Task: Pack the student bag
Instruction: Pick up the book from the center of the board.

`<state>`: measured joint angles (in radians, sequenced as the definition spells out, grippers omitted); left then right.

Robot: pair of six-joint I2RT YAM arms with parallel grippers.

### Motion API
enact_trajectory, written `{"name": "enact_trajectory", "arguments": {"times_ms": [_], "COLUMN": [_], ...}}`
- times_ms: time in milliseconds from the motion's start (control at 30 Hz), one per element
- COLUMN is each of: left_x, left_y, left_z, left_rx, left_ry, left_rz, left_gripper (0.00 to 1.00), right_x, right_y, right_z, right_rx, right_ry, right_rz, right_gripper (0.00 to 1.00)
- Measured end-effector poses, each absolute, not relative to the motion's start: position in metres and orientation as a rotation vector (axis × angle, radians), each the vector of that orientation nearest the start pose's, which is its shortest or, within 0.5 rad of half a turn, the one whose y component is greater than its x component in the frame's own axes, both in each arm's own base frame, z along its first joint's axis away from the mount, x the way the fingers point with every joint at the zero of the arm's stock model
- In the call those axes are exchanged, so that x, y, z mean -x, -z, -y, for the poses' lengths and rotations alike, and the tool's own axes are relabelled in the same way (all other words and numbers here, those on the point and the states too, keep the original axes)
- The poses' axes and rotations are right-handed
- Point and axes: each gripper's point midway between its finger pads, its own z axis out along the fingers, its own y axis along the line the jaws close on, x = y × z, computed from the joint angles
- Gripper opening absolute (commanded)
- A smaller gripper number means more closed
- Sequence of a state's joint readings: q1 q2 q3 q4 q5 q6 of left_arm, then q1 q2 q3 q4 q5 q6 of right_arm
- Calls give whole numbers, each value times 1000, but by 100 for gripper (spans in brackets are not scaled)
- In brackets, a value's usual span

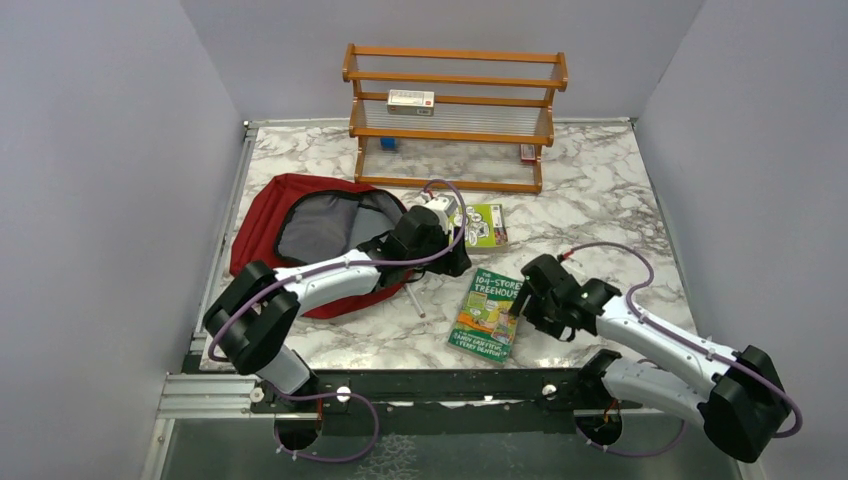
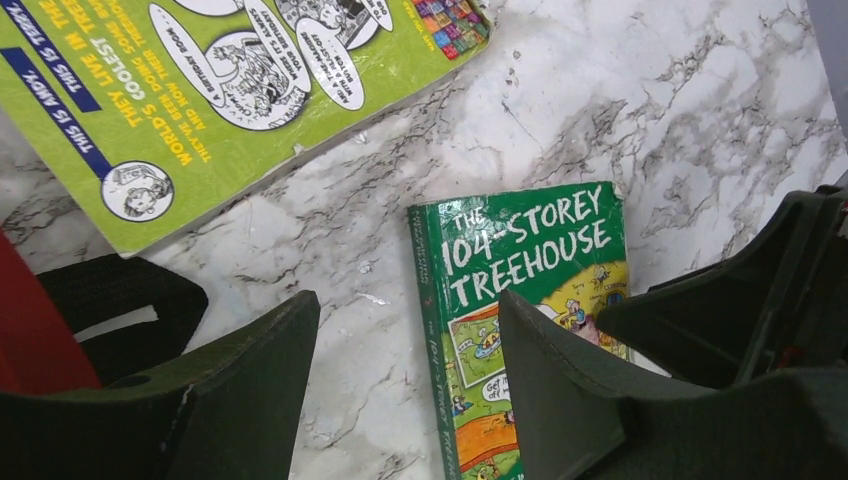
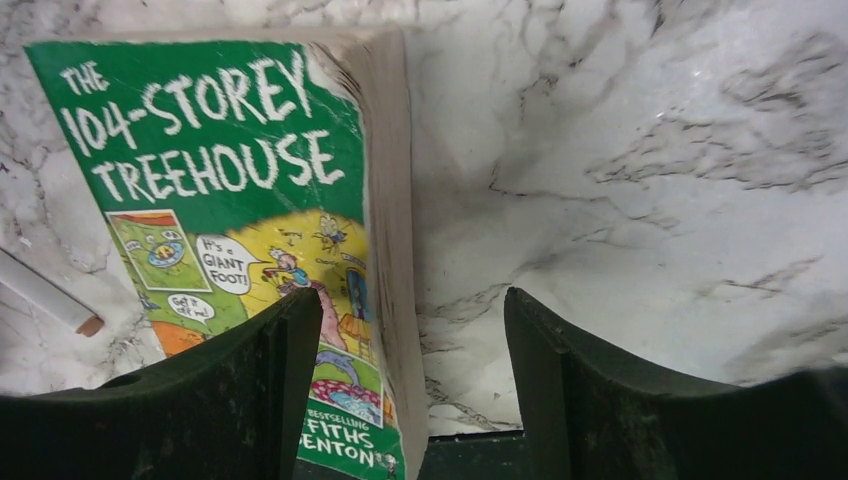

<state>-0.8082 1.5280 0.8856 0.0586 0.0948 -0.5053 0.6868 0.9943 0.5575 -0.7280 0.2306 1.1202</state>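
The student bag [image 1: 262, 225], dark red with its grey lining showing, lies open at the left of the table; its red edge [image 2: 20, 335] shows in the left wrist view. My left gripper [image 1: 452, 260] [image 2: 410, 320] hangs open over bare marble between a lime-green book [image 1: 486, 225] [image 2: 200, 90] and the green "104-Storey Treehouse" book [image 1: 490, 312] [image 2: 520, 260]. My right gripper [image 1: 525, 295] [image 3: 410, 320] is open and low, straddling that green book's [image 3: 220, 170] page edge, one finger over the cover and one over the table.
A pencil [image 1: 415, 300] [image 3: 45, 295] lies on the marble left of the green book. At the back stands a wooden shelf [image 1: 455, 130] with a small box [image 1: 411, 101] on it. A black bag strap [image 2: 120, 300] lies beside the left finger.
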Motion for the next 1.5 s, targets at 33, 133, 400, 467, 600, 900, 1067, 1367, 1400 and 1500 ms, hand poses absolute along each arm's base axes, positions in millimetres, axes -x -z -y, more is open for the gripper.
{"name": "enact_trajectory", "arguments": {"times_ms": [33, 133, 400, 467, 600, 900, 1067, 1367, 1400, 1500], "left_x": [-266, -264, -252, -250, -244, -231, -223, -211, -209, -206], "left_y": [-109, -100, -88, -85, -73, -48, -43, -44, -44, -45], "left_z": [336, 342, 354, 355, 351, 344, 347, 358, 358, 361], "left_rx": [-403, -403, -428, -429, -426, -426, -453, -517, -522, -540], "left_ry": [845, 870, 919, 926, 924, 911, 949, 1064, 1073, 1103], "left_rz": [-2252, -2270, -2299, -2307, -2340, -2420, -2441, -2447, -2449, -2455], "left_gripper": [68, 68, 68, 68, 68, 72, 73, 73, 73, 73], "right_x": [-159, -153, -154, -155, -155, -157, -158, -160, -160, -160], "right_y": [-40, -28, -24, -23, -24, -24, -24, -27, -27, -27], "right_z": [-130, -134, -153, -155, -158, -160, -161, -162, -161, -159], "right_rx": [-658, -712, -863, -899, -964, -1032, -1045, -1042, -1040, -1025], "right_ry": [-268, -349, -625, -660, -708, -728, -728, -679, -668, -641], "right_rz": [-2630, -2619, -2507, -2487, -2461, -2445, -2446, -2476, -2479, -2485], "right_gripper": [70, 66, 41, 33, 16, 0, 1, 0, 1, 1]}}
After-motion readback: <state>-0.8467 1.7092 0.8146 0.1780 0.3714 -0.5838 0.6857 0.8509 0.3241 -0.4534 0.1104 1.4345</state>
